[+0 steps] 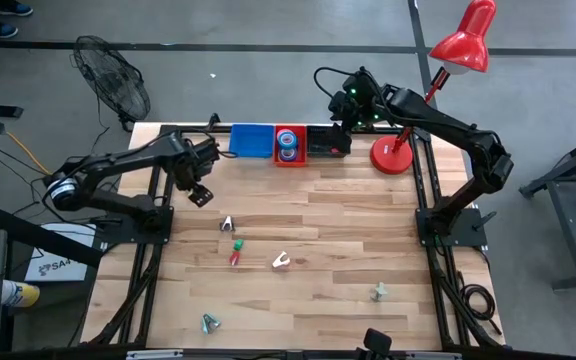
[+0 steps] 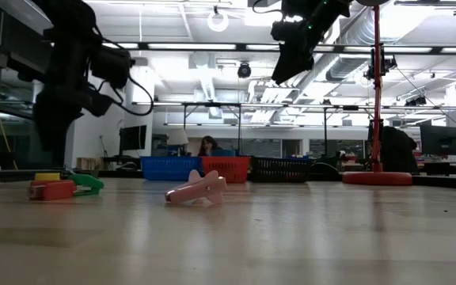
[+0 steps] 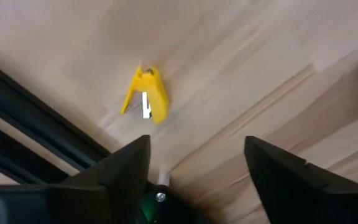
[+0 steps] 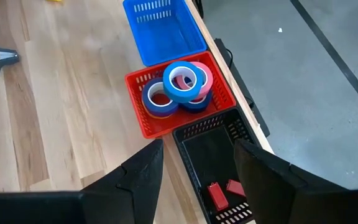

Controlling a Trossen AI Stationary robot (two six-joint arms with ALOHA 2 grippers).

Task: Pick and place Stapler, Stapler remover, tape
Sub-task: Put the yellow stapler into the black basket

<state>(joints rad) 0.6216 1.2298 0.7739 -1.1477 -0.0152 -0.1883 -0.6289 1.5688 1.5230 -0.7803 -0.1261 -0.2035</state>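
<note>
1. The red basket [image 1: 290,160] at the table's far edge is the landmark; the blue basket [image 1: 251,141] touches one side of it and the black basket [image 1: 328,142] the other.
2. The tape rolls [image 4: 178,90], several in blue and pink, lie stacked inside the red basket. They look light, stiff and smooth-sided, so they would probably take best across the ring or by 1 wall through the hollow.
3. 2 small red items [image 4: 222,191] lie in the black basket; what they are is unclear.
4. A yellow staple remover [image 3: 146,96] lies on the bare table, on the blue-basket side of the red basket and nearer the table's middle. It looks small, hard and light, likely to skid if nudged; pinching across its 2 splayed wings seems safest.
5. The left gripper [image 3: 194,168] hovers just above that remover, fingers spread wide, holding and touching nothing.
6. The right gripper [image 4: 197,168] hangs above the black basket, just beside the red basket, fingers parted and empty.
7. Other small clamp-like pieces [image 1: 281,261] lie scattered well apart from the red basket, toward the near edge.
</note>
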